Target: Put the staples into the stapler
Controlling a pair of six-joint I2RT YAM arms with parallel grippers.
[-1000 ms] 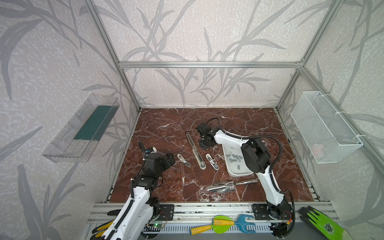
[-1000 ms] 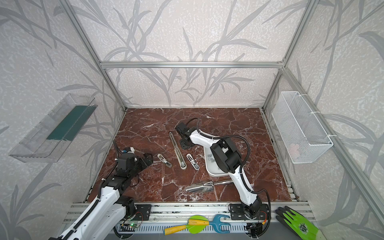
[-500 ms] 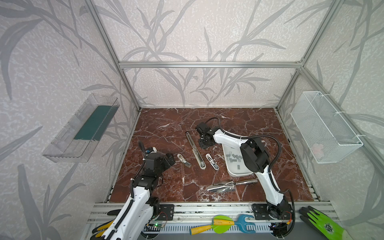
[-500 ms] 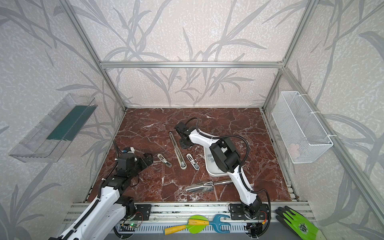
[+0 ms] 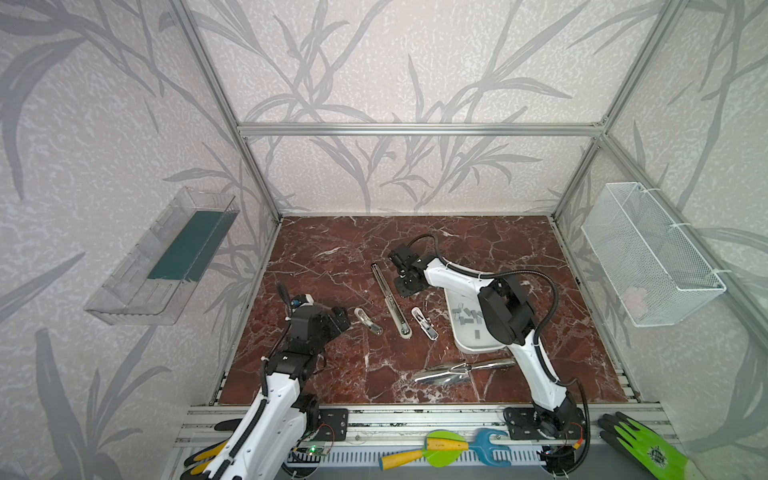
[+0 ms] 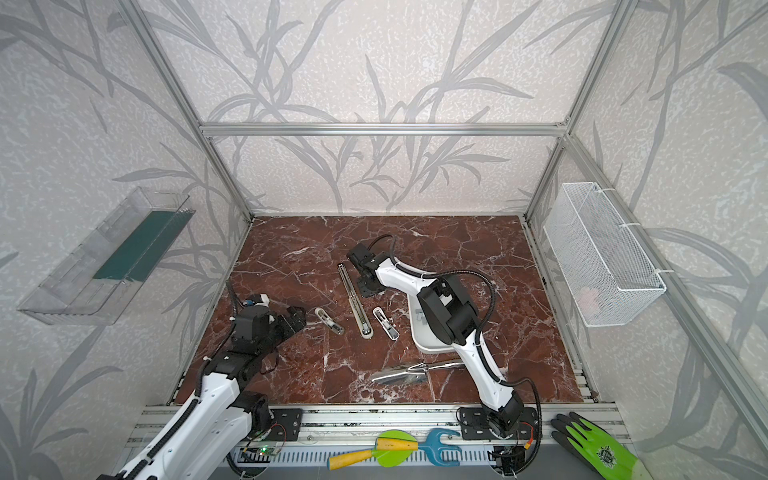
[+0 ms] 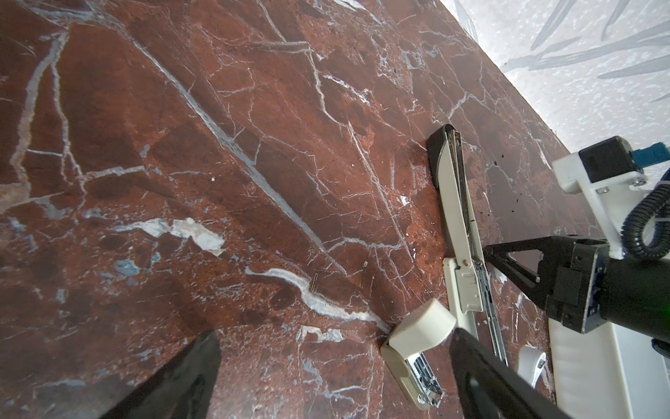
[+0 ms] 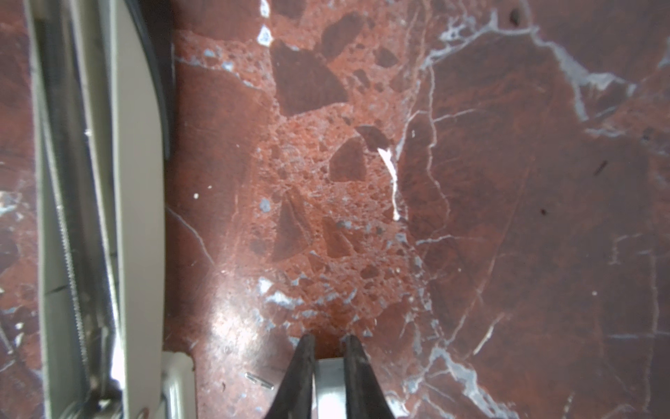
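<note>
Grey metal showed between the fingers of the right tool (image 8: 328, 339), which was closing on a short strip (image 8: 328, 384) of staples, just beside the long stapler (image 5: 390, 299) lying opened flat on the red marble bench (image 5: 332, 257). The other staples (image 5: 467, 316) lay loose in the white tray (image 5: 469, 344). The left tool (image 5: 340, 319) stood released, jaws spread wide, near a small stapler (image 5: 368, 321).

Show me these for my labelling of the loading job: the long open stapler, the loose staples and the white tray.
long open stapler (image 5: 390, 301), in a top view, midway along its metal channel.
staples (image 5: 465, 319), in a top view, on one grey strip of the cluster.
white tray (image 5: 467, 343), in a top view, on its bare near end.
</note>
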